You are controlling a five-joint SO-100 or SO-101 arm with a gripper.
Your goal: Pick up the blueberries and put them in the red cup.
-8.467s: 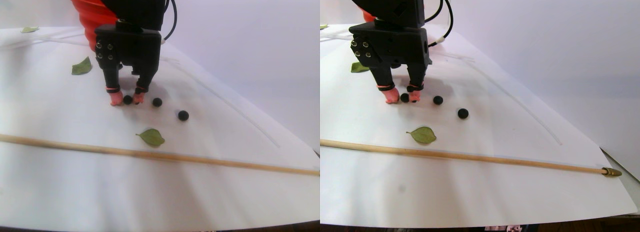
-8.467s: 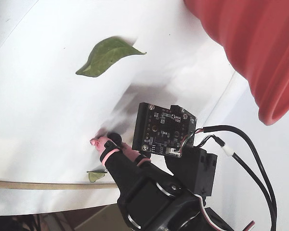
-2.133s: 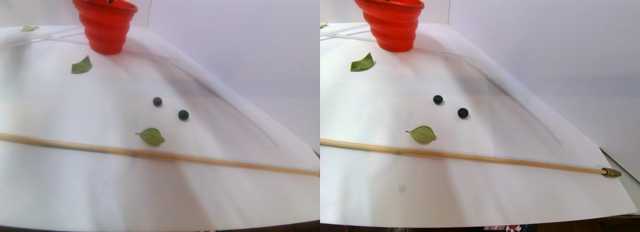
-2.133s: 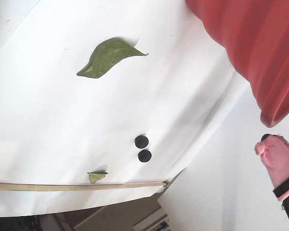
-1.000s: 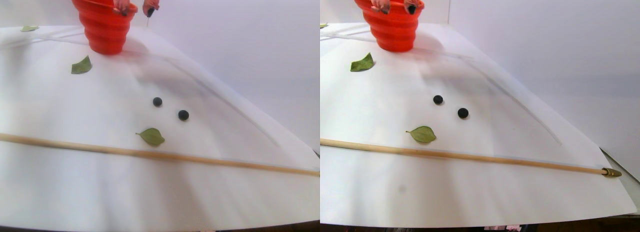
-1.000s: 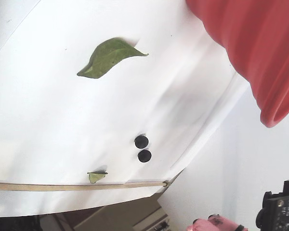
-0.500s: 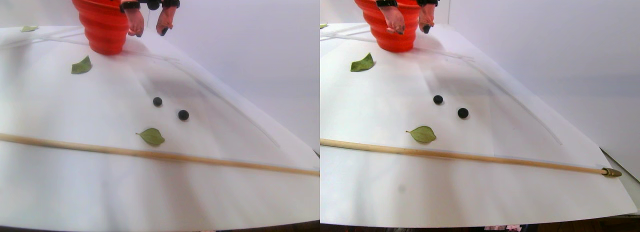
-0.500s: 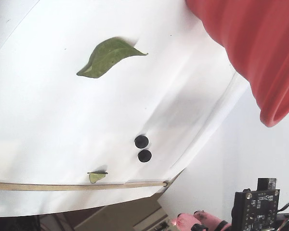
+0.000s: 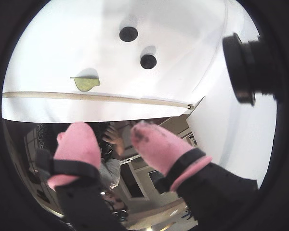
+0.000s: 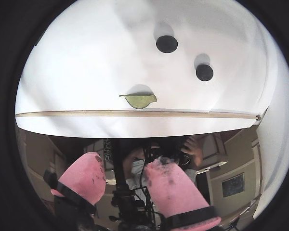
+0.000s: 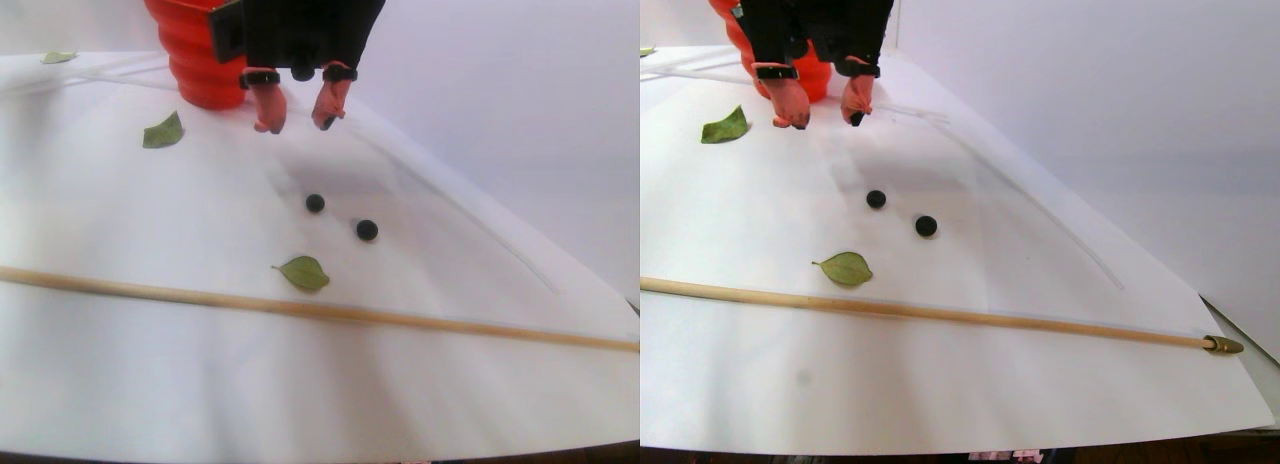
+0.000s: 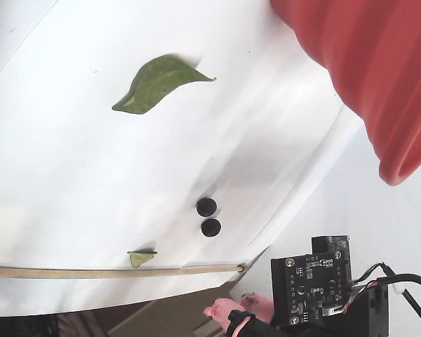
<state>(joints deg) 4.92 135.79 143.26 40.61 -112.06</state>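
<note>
Two blueberries lie close together on the white paper; they also show as blueberries in the fixed view and as blueberries in both wrist views. The red cup stands at the back left, and the red cup fills the fixed view's top right. My gripper hangs in the air in front of the cup, behind and above the berries. Its pink-tipped fingers stand apart with nothing between them. The gripper reads the same in the other views.
A green leaf lies just in front of the berries, another leaf left of the cup. A long wooden stick crosses the paper near its front. The paper's right edge drops off.
The gripper dropped from above the cup's rim to a spot in front of the cup, lower and nearer the berries, fingers still apart. One berry fewer lies on the paper than 8.5 s ago.
</note>
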